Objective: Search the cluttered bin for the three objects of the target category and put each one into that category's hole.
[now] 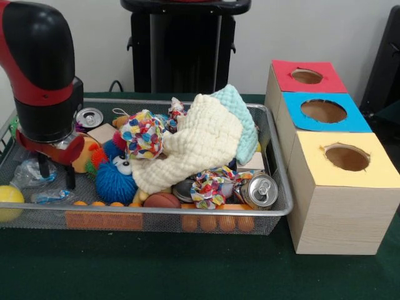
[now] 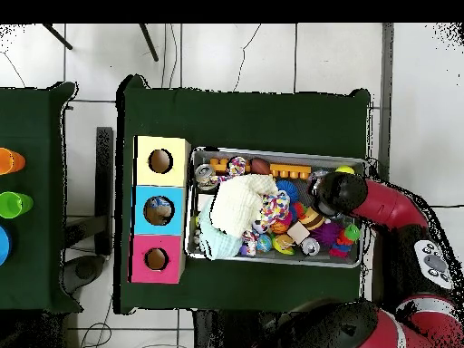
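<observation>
Wire mesh bin (image 1: 278,209) sits on the green counter (image 1: 187,269), packed with clutter. A cream knit cloth (image 1: 194,147) is heaped over the middle, with a pale teal cloth (image 1: 240,115) behind it. Two multicolour spotted fabric pieces: one at centre-left (image 1: 142,132), one at the front (image 1: 209,185). Blue spiky ball with googly eyes (image 1: 115,178) is front-left; a small brown ball (image 1: 162,200) lies just beside it. Soda can on its side (image 1: 259,190) in the front right corner, a second can (image 1: 89,117) at the back left. Yellow ball (image 1: 9,201) and crumpled clear plastic (image 1: 31,172) at the far left end. Orange pieces (image 1: 215,222) line the front wall.

Just beside the bin stands a wooden box with three round holes: red-topped section (image 1: 307,76), blue-topped section (image 1: 324,111), yellow-topped section (image 1: 347,157). Something pale and bluish is visible inside the blue-topped section's hole.

The arm (image 1: 40,69) comes down over the bin's left end; gripper (image 1: 56,169) sits low among the clutter there, two dark fingers (image 1: 44,165) apart, nothing clamped between them.

Target category can't be told from the views.
</observation>
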Controlling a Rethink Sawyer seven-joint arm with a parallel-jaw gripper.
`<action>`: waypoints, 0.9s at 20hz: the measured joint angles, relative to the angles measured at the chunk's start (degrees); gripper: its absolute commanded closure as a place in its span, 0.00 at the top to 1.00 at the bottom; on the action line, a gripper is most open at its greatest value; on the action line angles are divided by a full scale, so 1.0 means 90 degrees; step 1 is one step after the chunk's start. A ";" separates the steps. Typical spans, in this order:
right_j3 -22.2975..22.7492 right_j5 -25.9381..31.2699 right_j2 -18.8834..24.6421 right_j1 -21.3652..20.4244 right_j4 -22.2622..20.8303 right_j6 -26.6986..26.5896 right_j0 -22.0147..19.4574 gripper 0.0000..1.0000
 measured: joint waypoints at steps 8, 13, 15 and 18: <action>0.0036 0.0000 0.0003 -0.0106 -0.0081 0.0000 0.0008 1.00; 0.0181 0.0000 0.0004 -0.0269 -0.0081 0.0000 0.0010 1.00; 0.0278 -0.0003 0.0006 -0.0346 -0.0081 0.0000 0.0001 1.00; 0.0464 -0.0051 0.0011 -0.0460 -0.0081 0.0000 -0.0040 1.00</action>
